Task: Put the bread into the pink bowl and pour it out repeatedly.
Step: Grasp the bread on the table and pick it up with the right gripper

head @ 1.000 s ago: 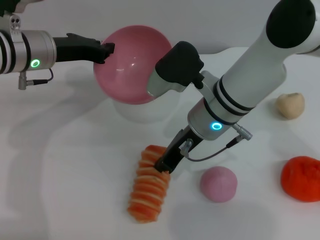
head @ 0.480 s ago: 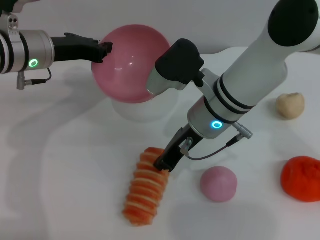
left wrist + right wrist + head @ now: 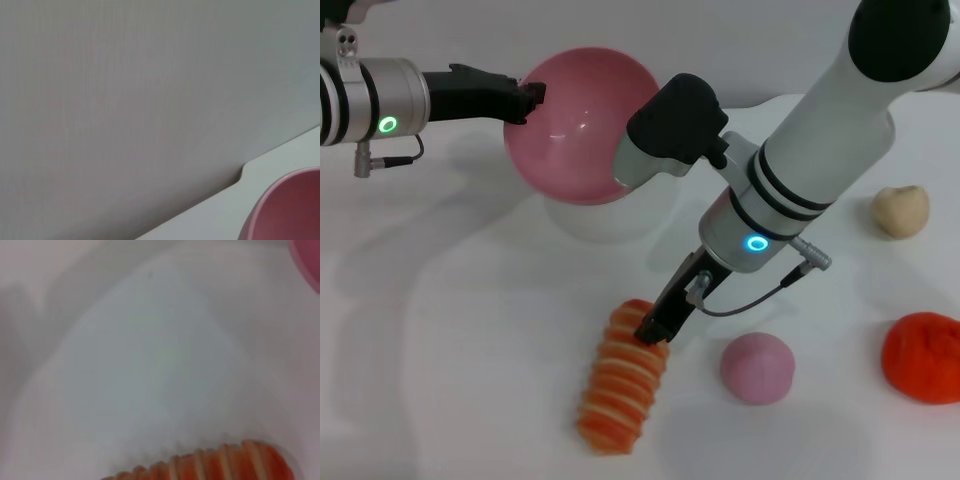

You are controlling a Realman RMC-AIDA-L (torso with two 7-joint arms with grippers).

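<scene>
The pink bowl (image 3: 582, 125) hangs tipped at the back of the table, its open inside facing me. My left gripper (image 3: 532, 98) is shut on the bowl's left rim. In the left wrist view only an edge of the bowl (image 3: 290, 210) shows. The bread (image 3: 622, 388), orange-red with cream stripes, lies lengthwise on the white table in front of the bowl. My right gripper (image 3: 653, 330) comes down steeply onto the bread's far end and is starting to open. The right wrist view shows the bread (image 3: 225, 462) close below and a sliver of the bowl (image 3: 311, 262).
A small pink ball (image 3: 756, 367) sits just right of the bread. A beige lump (image 3: 901, 210) and an orange-red object (image 3: 923, 356) lie at the far right. A pale round shape (image 3: 610, 222) sits under the bowl.
The right gripper and the bread's far end shifted slightly, and the bread's near end swung left and then back. The left arm held the bowl nearly still.
</scene>
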